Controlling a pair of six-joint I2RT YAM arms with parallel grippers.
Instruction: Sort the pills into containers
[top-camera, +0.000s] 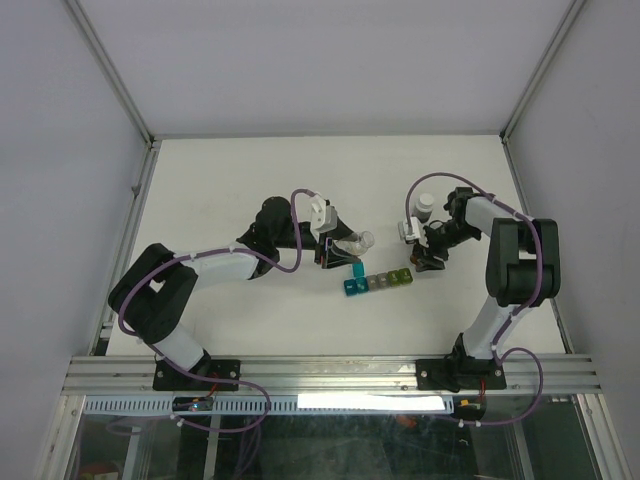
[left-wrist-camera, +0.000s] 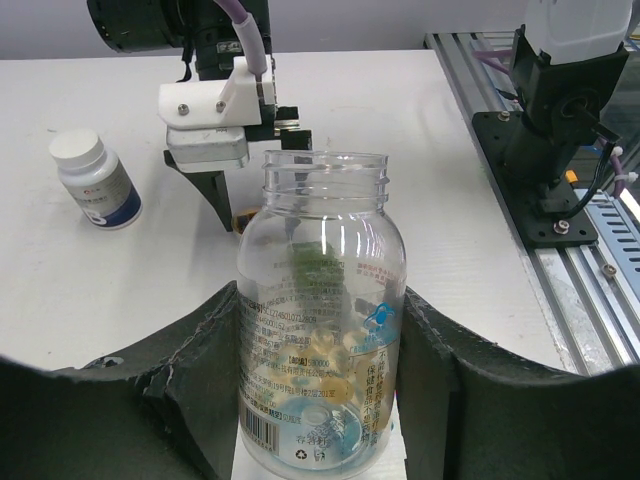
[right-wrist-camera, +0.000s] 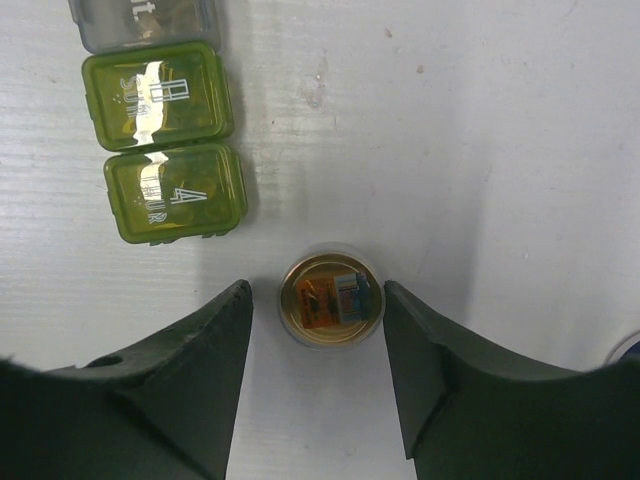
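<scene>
My left gripper (left-wrist-camera: 321, 295) is shut on a clear, uncapped bottle (left-wrist-camera: 322, 300) with pale yellow pills (left-wrist-camera: 335, 360) at its bottom. In the top view that bottle (top-camera: 358, 242) tilts over the blue end of the containers (top-camera: 378, 283), a strip of joined cubes whose blue lid (top-camera: 355, 269) stands up. My right gripper (right-wrist-camera: 317, 292) is open just above the table. Its fingers (right-wrist-camera: 205, 350) flank a round tan cap (right-wrist-camera: 331, 299) that lies inside-up, with a narrow gap on each side. Two green compartments (right-wrist-camera: 175, 192) with shut lids sit just beyond it.
A small white bottle with a white cap (top-camera: 425, 204) stands behind the right gripper, also in the left wrist view (left-wrist-camera: 95, 178). The right arm's base (left-wrist-camera: 555, 150) and the aluminium rail (left-wrist-camera: 590, 260) run along the near table edge.
</scene>
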